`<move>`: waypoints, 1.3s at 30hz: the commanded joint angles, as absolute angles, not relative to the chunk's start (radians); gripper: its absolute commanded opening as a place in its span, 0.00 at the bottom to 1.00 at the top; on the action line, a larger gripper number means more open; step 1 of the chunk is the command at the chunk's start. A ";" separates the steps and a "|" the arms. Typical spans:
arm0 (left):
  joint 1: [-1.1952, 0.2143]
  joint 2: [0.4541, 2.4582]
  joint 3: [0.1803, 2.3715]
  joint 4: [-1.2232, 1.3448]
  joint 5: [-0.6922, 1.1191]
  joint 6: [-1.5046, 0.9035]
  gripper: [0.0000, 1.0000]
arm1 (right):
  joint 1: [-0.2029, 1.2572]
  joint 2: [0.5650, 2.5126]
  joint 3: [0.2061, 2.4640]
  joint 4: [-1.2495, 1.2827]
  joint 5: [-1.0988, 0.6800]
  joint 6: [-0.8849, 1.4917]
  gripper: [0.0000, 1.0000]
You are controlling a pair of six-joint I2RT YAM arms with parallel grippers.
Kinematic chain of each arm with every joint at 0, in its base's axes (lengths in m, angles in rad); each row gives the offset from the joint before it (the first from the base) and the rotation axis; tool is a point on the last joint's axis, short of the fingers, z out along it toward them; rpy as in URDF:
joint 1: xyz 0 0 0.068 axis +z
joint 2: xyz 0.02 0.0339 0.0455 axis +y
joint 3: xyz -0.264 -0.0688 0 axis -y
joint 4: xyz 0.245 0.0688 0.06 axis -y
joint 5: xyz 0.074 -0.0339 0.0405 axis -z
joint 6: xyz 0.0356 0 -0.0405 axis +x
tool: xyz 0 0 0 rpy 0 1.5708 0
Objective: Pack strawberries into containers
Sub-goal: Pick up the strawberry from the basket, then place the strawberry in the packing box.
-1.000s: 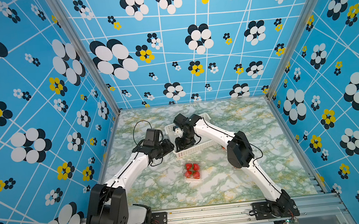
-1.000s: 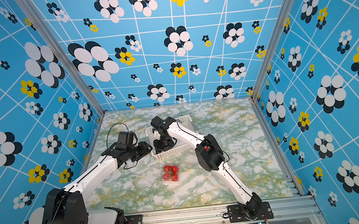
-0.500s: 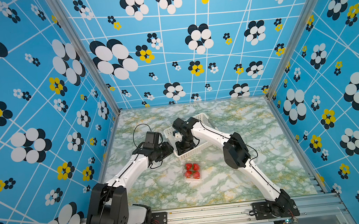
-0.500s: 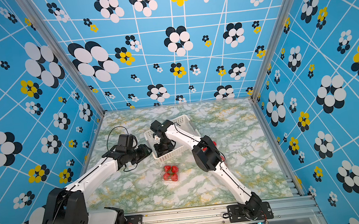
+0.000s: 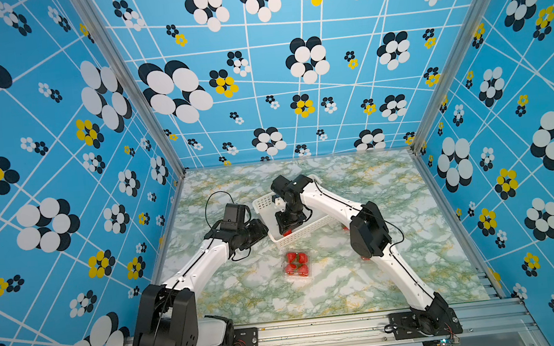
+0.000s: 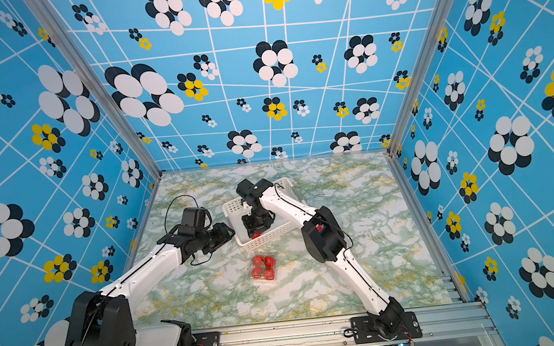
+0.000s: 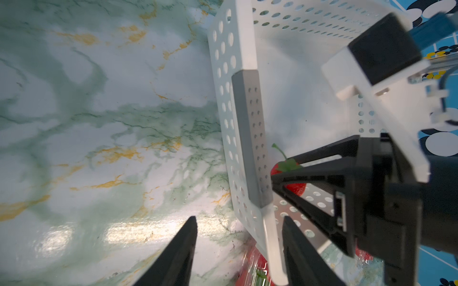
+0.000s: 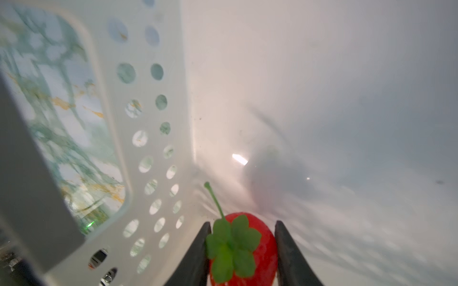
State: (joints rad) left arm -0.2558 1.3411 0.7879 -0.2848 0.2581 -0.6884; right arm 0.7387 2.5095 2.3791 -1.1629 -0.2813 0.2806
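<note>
My right gripper [image 8: 243, 224] reaches down into the white perforated basket [image 5: 310, 231] and is shut on a red strawberry [image 8: 247, 250] with a green cap and stem. That strawberry [image 5: 287, 232] sits low at the basket's near wall in both top views. My left gripper [image 7: 239, 218] is open. Its jaws straddle the basket's left corner rim [image 7: 245, 49], with a wide gap on the outer side. A clear container [image 5: 297, 264] holding several strawberries lies on the marble table in front of the basket. Part of the container [image 7: 255, 267] shows in the left wrist view.
The basket [image 6: 268, 239] stands mid-table, between the two arms. The right arm's elbow [image 5: 367, 229] hangs over the table to the right of the basket and hides small red patches behind it. Patterned blue walls enclose the table on three sides.
The right jaws have closed on the strawberry inside the basket, and shifted slightly away from its near-left corner. The left arm has hardly moved.
</note>
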 commanded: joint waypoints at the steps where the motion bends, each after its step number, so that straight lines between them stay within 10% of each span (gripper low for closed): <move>1: -0.260 1.319 0.821 -0.316 0.257 -0.685 0.57 | 0.689 2.397 2.371 -1.152 -0.237 0.283 0.17; 19: -0.669 1.539 1.220 -0.411 0.191 -0.687 0.57 | 0.329 1.851 1.625 -0.907 -0.220 0.265 0.18; 39: -0.804 1.879 1.385 -0.358 0.279 -0.687 0.55 | 0.232 1.809 1.338 -0.818 -0.215 0.249 0.18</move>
